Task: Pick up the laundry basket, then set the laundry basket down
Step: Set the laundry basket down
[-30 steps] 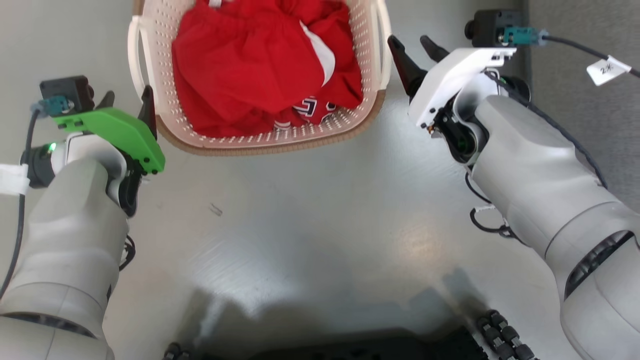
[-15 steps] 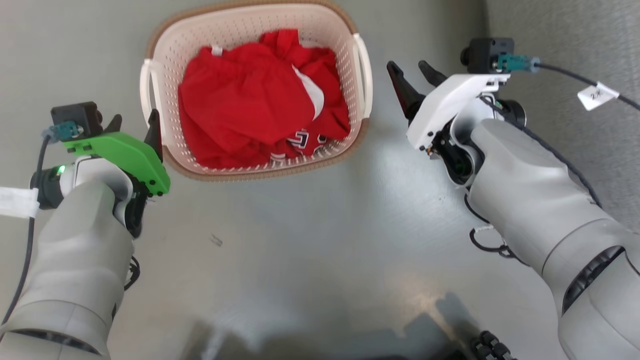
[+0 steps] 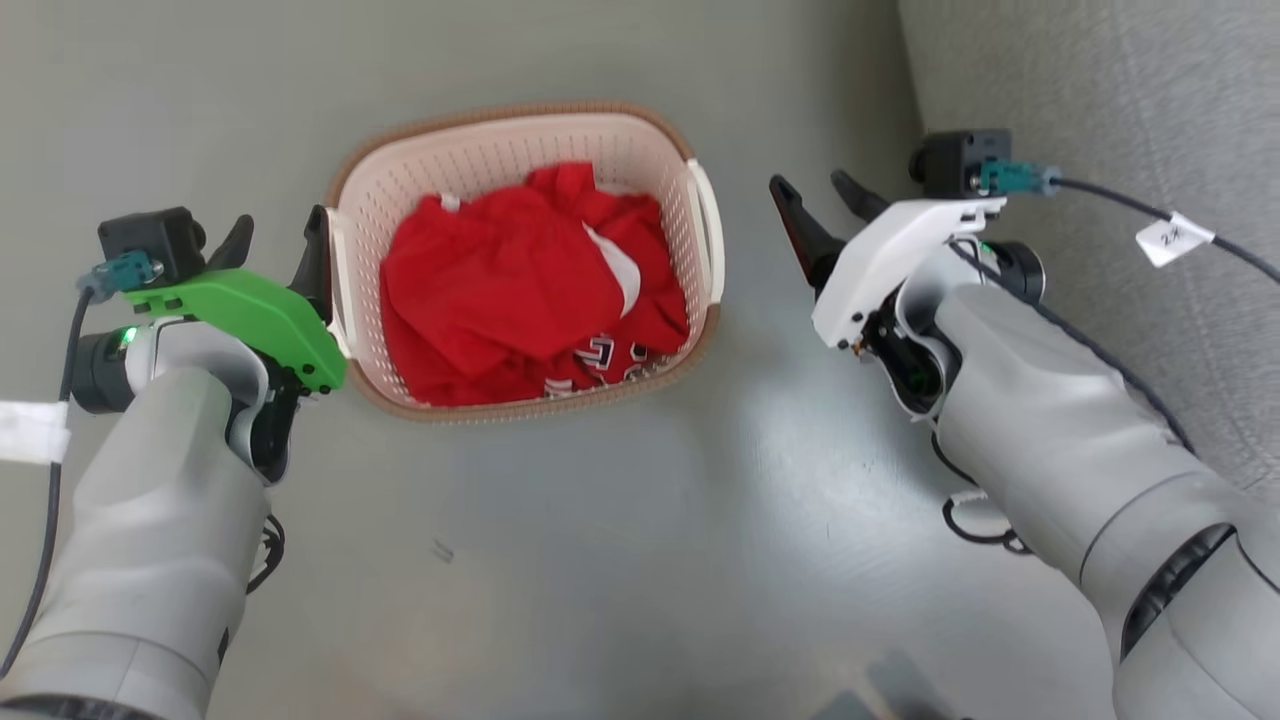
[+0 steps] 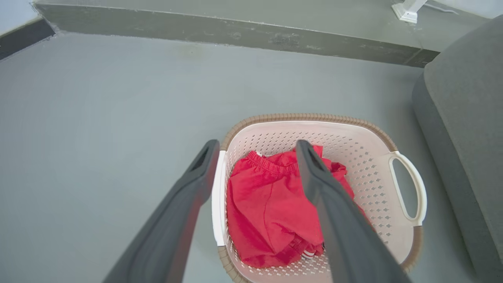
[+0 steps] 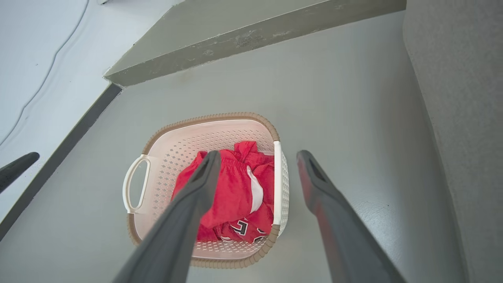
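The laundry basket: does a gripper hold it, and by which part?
Nothing is held: the left gripper and right gripper are open, laundry basket on the floor.

The left arm's pale grey rounded forearm shell (image 3: 150,520) ends in a bright green angular plastic wrist cover (image 3: 240,310), topped by a small black box camera (image 3: 150,240) with a teal plug (image 3: 125,268). A green light (image 3: 127,335) glows on the dark wrist ring, and a white tape band (image 3: 30,430) wraps its black cable. The right arm's matching grey forearm shell (image 3: 1050,430) carries a white plastic wrist cover (image 3: 890,255), a second black camera box (image 3: 955,160), a teal connector (image 3: 1010,178) and a white handwritten paper tag (image 3: 1165,238) on its cable. The left gripper (image 3: 280,222) and right gripper (image 3: 806,182) each have two long tapered dark grey fingers (image 4: 177,220).
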Motion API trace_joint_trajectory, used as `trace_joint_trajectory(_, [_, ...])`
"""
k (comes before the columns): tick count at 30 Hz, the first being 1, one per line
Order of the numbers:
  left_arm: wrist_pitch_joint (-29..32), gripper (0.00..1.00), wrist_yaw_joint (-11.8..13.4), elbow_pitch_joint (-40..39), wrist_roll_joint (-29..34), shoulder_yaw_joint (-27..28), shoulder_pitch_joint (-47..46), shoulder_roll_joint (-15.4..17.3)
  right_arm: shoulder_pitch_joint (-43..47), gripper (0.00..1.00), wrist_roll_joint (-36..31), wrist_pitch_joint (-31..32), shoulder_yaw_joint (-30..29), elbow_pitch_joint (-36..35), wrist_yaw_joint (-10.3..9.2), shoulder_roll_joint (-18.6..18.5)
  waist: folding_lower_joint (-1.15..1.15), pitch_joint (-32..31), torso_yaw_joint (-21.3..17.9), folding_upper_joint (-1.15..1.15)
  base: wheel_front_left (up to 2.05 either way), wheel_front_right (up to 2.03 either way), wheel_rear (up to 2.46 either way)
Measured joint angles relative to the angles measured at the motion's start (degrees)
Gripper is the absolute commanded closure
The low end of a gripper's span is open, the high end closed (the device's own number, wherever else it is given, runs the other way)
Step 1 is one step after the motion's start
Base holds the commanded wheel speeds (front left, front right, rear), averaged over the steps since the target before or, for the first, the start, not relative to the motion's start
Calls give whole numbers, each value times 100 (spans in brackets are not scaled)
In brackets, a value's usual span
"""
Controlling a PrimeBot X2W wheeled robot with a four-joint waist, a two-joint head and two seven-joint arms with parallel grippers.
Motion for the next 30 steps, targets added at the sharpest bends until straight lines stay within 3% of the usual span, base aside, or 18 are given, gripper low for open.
trace_joint_trajectory(16, [-16,0,58,-1381,307,712,1035,210,446,0,-650,-1,-968,-827,-14,-386,0,-909,-81,0,0,0,0])
trace_joint_trajectory(24, [-16,0,111,-1990,523,1065,1619,207,686,0,-1251,-19,-1767,-1741,-201,-670,0,-1315,-119,0,0,0,0])
trace_joint_trajectory(30, [-16,0,266,-2551,695,1416,2100,190,1408,0,-1716,-26,-2248,-2284,-367,-766,0,-1650,-142,0,0,0,0])
